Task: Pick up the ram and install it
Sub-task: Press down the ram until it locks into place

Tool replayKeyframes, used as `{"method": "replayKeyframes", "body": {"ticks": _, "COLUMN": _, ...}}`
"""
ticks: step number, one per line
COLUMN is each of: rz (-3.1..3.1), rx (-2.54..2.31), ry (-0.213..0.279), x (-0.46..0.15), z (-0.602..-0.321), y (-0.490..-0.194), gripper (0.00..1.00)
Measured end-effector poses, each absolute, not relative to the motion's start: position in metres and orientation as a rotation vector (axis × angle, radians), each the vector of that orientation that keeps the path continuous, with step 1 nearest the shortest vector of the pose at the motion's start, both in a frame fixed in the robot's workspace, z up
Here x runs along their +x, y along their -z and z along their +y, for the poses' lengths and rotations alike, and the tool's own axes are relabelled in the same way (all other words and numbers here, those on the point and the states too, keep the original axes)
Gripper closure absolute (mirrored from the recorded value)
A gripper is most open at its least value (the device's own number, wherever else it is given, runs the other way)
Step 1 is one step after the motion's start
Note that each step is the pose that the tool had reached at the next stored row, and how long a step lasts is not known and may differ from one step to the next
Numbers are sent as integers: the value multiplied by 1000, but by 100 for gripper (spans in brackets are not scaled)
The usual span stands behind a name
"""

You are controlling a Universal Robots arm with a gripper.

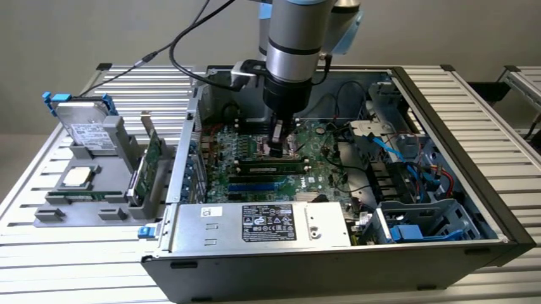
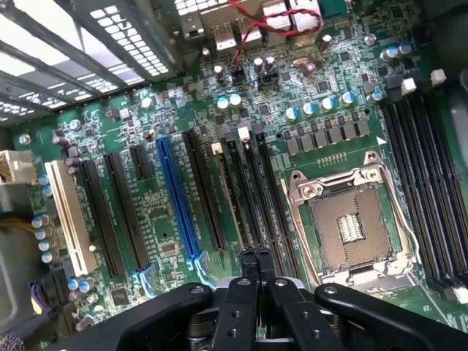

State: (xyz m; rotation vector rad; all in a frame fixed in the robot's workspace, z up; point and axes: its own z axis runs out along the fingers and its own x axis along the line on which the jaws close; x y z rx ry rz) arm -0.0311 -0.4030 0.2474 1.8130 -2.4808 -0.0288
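Observation:
The ram (image 1: 270,167), a narrow green stick with black chips, stands on edge in a slot of the motherboard (image 1: 253,183) inside the open computer case (image 1: 473,190). My gripper (image 1: 277,147) hangs straight down over the board, close behind the stick. In the wrist view its two black fingers are pressed together, so the gripper (image 2: 256,254) is shut with nothing between them. The fingertips hover over the long black memory slots (image 2: 252,190) beside the empty processor socket (image 2: 351,227). Whether they touch the stick I cannot tell.
A grey tray (image 1: 50,215) at the exterior view's left holds a hard drive (image 1: 85,126), a silver processor chip (image 1: 78,177), a thin green strip (image 1: 89,195) and an upright expansion card (image 1: 149,164). The power supply (image 1: 262,225) sits at the case's front, with blue cables (image 1: 397,158) and drive cages on the right.

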Motion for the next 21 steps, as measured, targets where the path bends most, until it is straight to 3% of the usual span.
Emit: {"method": "replayKeyframes", "body": {"ticks": 21, "rz": -2758, "rx": 1363, "ry": 47, "x": -31, "z": -403, "y": -245, "gripper": 90}}
